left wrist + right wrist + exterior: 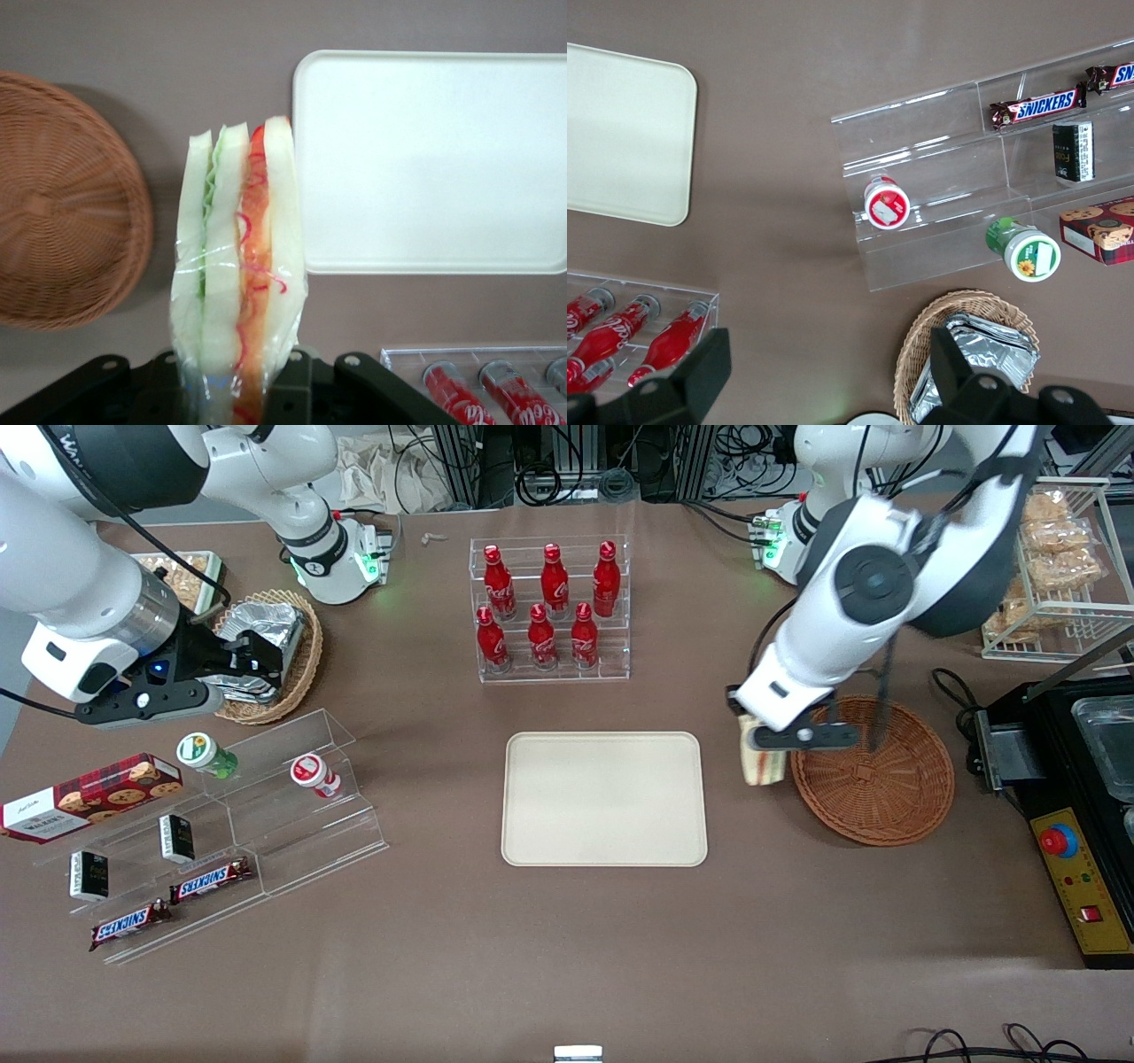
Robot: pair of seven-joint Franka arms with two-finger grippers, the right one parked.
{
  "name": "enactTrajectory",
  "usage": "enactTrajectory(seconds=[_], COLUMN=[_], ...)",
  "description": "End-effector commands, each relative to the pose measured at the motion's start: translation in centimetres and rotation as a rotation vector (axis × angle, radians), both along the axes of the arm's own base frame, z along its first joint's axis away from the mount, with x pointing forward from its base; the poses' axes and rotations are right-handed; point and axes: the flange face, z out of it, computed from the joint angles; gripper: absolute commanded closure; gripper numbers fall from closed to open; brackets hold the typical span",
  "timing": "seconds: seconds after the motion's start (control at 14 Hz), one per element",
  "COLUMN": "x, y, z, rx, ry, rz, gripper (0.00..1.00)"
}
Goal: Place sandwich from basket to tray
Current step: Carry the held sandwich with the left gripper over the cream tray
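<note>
The sandwich (762, 763) (237, 266) is a plastic-wrapped wedge of white bread with green and red filling, held in the air over bare table. My gripper (767, 746) (237, 390) is shut on it, its black fingers (291, 390) pressing the wrapped sides. It hangs between the reddish-brown wicker basket (873, 771) (62, 204), which holds nothing visible, and the cream-beige tray (604, 798) (434, 159). The tray is bare.
A clear rack of red bottles (549, 607) stands farther from the front camera than the tray. Stepped acrylic shelves (221, 833) with snacks and a tan basket of foil packets (266, 651) lie toward the parked arm's end. A wire rack (1059, 567) and black machine (1072, 779) stand beside the basket.
</note>
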Motion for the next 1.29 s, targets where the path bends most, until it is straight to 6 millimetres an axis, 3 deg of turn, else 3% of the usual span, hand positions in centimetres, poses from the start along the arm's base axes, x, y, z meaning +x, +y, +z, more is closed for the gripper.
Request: enactTrajectory(seconds=[0.0,0.21,0.43,0.64,0.86,1.14,1.21], x=[0.3,1.0,2.3,3.2,2.0,2.0,1.9], y=[-2.3,-4.7,-5.4,-5.8,-8.9,-9.1,-9.2], z=[-4.6,-10.0,-16.3,-20.2,-21.0,-21.0,-21.3], rx=[-0.046,-0.049,-0.008,0.020,0.026,0.025,0.025], ry=[0.009,-0.010,-0.073,-0.123,-0.138,-0.139,-0.134], rz=[-0.002,0.000,0.040,0.061,0.048,0.048,0.047], gripper=[1.00,1.00,1.00,1.00,1.00,1.00,0.89])
